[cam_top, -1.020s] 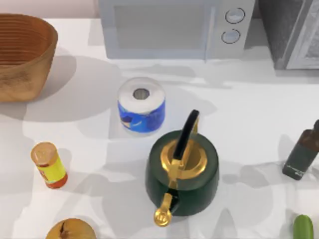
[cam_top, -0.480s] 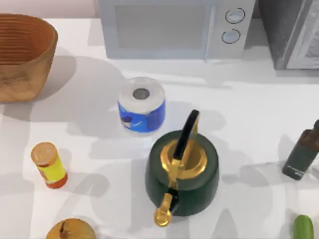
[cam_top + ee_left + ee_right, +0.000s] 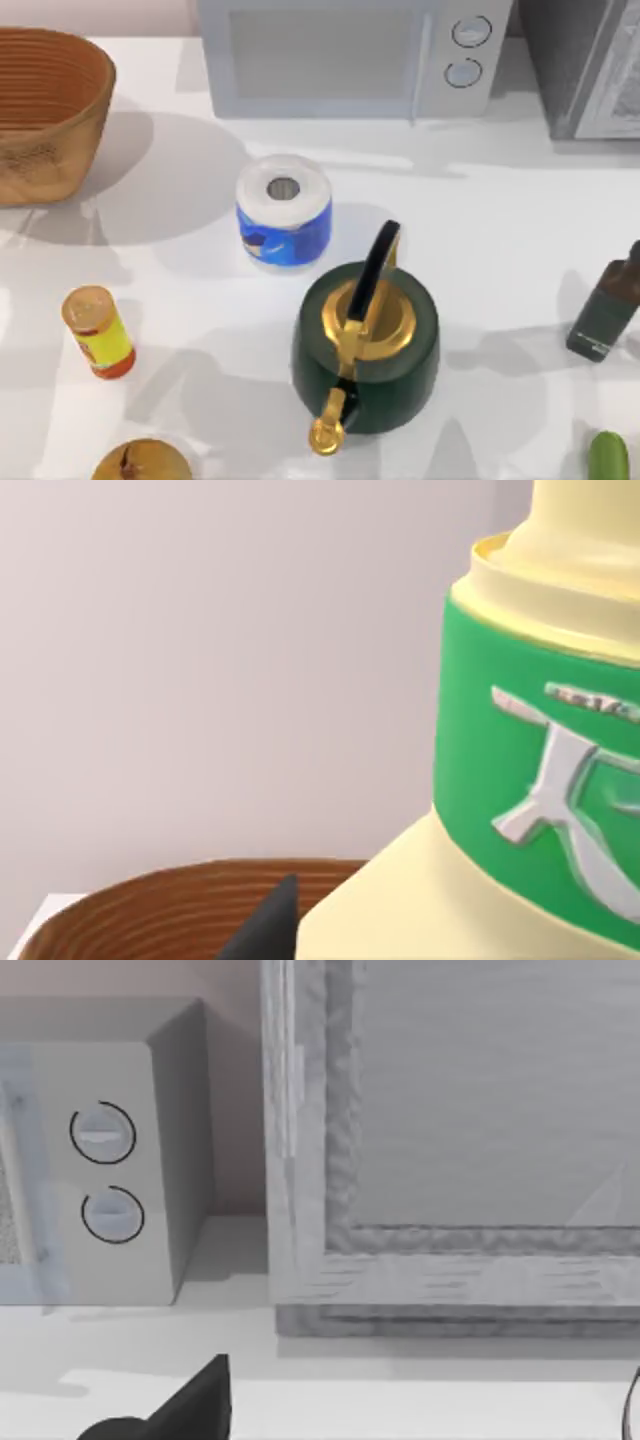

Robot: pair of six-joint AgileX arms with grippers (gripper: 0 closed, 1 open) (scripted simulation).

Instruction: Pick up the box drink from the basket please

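In the left wrist view, the box drink, pale yellow with a green band, stood close before the camera above the wicker basket. One dark fingertip of the left tool lay beside the carton; whether it gripped the carton could not be told. The basket sat at the tabletop's far left. The right tool's state could not be told.

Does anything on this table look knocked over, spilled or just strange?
Nothing stands out. The kettle, paper roll, yellow bottle and dark bottle all stand upright, and the table shows no spill. The basket sits upright too.
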